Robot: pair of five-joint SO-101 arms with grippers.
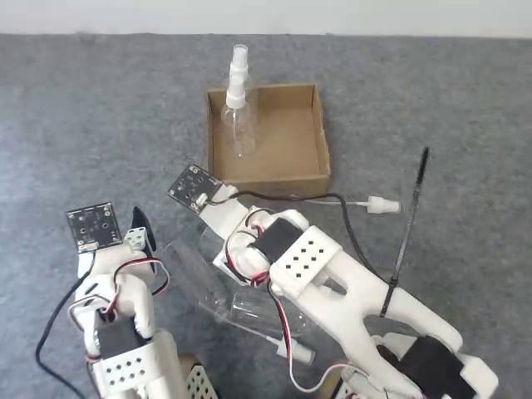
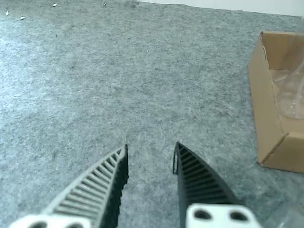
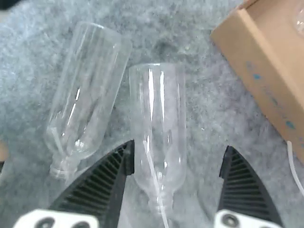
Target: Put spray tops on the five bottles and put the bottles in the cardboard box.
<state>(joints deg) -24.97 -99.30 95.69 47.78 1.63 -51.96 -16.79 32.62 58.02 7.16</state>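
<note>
Bottles first: two clear ones lie side by side on the grey carpet (image 2: 95,71), at about six o'clock from the cardboard box (image 1: 274,183), both under the right arm. The right gripper (image 3: 179,146) is spread wide, one jaw on each side of the straddled bottle (image 3: 159,123), and I see daylight on both sides, so no contact yet. A thin white line runs inside that bottle, possibly a dip tube, though its neck end is too blurred to say a top is fitted. The second bottle (image 3: 88,95) lies just beside it, outside the jaws, with its mouth looking bare.

Over at nine o'clock from those bottles, the left gripper (image 2: 151,145) hangs above bare carpet, parted to a modest gap and holding nothing.

Inside the box, two capped bottles rest toward the eleven o'clock corner. A loose spray top (image 1: 382,204) lies on the carpet at about four o'clock from the box, near a black cable tie (image 1: 411,224).

On handling, these look like thin, empty plastic: very light, smooth and round, so likely to roll or squirt out of a pinch. I'd close across the middle of the body, square to its length, and squeeze gently since the wall may dent. The shoulder near the neck should be stiffer if a firmer hold is needed.
</note>
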